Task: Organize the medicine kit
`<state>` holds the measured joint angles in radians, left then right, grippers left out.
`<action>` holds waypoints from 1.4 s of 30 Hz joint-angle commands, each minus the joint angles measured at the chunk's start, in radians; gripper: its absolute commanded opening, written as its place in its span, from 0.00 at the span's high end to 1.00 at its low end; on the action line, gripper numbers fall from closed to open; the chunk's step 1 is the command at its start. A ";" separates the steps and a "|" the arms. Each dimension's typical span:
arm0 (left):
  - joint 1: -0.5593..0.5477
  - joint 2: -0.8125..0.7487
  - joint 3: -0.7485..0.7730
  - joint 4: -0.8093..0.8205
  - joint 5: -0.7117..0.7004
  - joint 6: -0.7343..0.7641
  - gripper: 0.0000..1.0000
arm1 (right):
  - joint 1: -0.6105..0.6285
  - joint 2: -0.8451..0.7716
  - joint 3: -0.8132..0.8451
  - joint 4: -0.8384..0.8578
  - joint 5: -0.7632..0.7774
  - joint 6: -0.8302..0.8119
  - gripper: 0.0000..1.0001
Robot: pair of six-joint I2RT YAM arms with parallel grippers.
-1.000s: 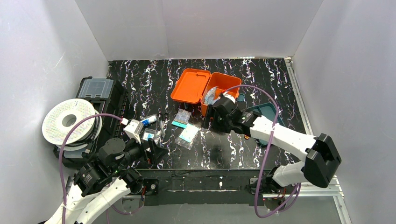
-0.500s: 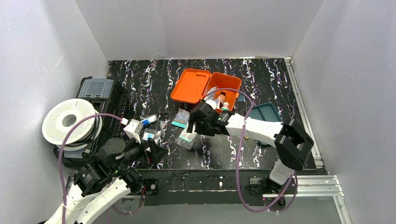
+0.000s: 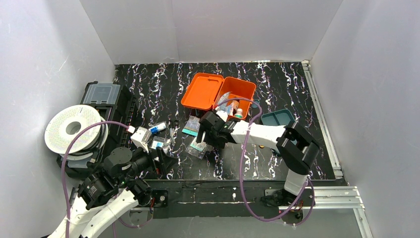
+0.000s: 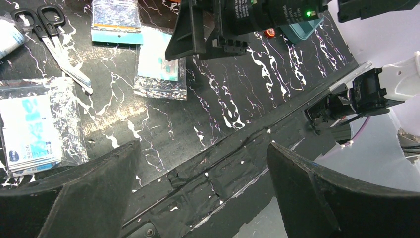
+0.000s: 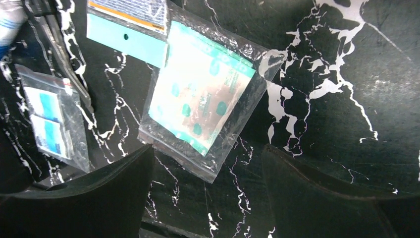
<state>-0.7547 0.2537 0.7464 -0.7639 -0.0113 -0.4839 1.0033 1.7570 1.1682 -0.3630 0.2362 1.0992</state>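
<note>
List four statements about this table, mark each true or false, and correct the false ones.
1. The orange box stands with its lid swung open. True.
2. The right gripper is clamped on a pouch. False: its jaws stand open over the pouch, which lies flat on the table.
3. The left gripper holds the scissors. False: it is open and empty, and the scissors lie on the table.
4. The orange box already has bottles in it. True.
</note>
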 commanded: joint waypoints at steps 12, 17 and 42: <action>0.000 -0.014 -0.002 0.000 0.005 0.001 0.00 | 0.012 0.109 0.054 -0.035 0.028 0.109 0.20; 0.000 -0.018 -0.002 0.000 0.005 0.002 0.00 | 0.014 0.148 0.068 -0.047 0.025 0.119 0.24; -0.001 -0.018 -0.003 0.005 0.011 0.007 0.00 | 0.020 0.311 0.163 -0.132 0.064 0.044 0.93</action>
<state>-0.7547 0.2386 0.7464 -0.7635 -0.0063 -0.4835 1.0225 1.9898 1.3585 -0.4165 0.2630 1.1835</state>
